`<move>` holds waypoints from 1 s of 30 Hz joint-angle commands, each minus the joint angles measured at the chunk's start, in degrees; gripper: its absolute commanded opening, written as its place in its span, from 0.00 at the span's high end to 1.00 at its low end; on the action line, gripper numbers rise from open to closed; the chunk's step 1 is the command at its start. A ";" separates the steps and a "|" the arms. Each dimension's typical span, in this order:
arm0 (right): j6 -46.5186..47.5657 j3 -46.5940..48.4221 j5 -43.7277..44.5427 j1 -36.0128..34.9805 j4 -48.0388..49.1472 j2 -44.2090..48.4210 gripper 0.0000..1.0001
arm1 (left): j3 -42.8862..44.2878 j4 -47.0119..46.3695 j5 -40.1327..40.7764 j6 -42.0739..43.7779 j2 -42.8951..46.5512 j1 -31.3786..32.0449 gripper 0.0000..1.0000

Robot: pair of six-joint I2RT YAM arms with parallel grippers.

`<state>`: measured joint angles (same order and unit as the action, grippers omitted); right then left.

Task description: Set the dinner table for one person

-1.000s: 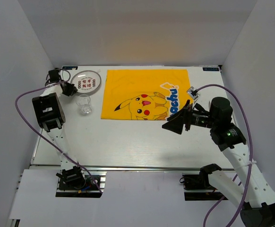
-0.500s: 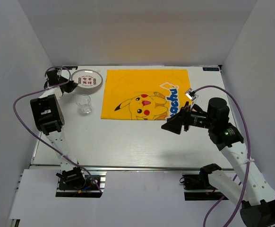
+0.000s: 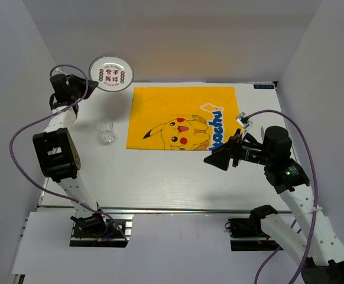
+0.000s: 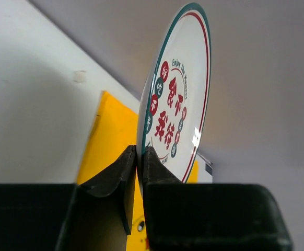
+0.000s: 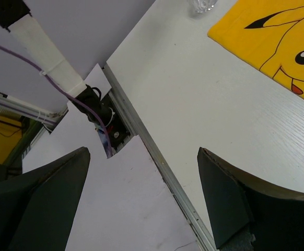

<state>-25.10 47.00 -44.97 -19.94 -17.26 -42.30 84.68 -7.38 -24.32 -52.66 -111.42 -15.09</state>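
- Two fingers of the left gripper (image 4: 140,152) are pressing together on the lower rim of a plate (image 4: 179,99), one on each face, at the bottom centre of the left wrist view.
- In the top view, the left gripper (image 3: 91,83) is holding the plate (image 3: 111,72) in the air at the upper left, with its printed face tilting up towards the camera.
- Below and to the right of the plate, the yellow mat (image 3: 184,118) is lying flat across the far middle of the table (image 3: 160,177); the left wrist view is showing the mat (image 4: 107,138) behind the fingers.
- A clear glass (image 3: 106,131) is standing upright on the table just left of the mat, below the plate in the frame.
- At the right of the top view, the right gripper (image 3: 218,158) is hanging over the mat's lower right corner.
- In the right wrist view, the right gripper (image 5: 142,151) is showing its jaws wide apart with nothing between them, above the table's (image 5: 204,99) near rail, with the mat (image 5: 277,36) at the upper right and the glass (image 5: 201,6) at the top edge.
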 commanded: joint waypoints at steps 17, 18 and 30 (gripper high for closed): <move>-3.81 7.05 19.84 0.26 -13.41 7.41 0.11 | 4.06 3.50 -0.03 -0.33 -1.25 32.66 1.00; -3.99 6.79 19.05 0.26 -13.42 8.72 0.11 | 4.87 3.86 0.23 -0.07 -3.52 33.80 1.00; -1.44 6.61 16.67 0.26 -18.08 12.51 0.11 | 2.50 -2.64 0.59 -0.60 -11.00 35.04 1.00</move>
<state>-27.83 52.51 -26.81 -19.88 -34.76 -30.15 86.59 -3.05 -21.47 -52.49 -123.35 20.12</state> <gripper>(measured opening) 0.889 0.199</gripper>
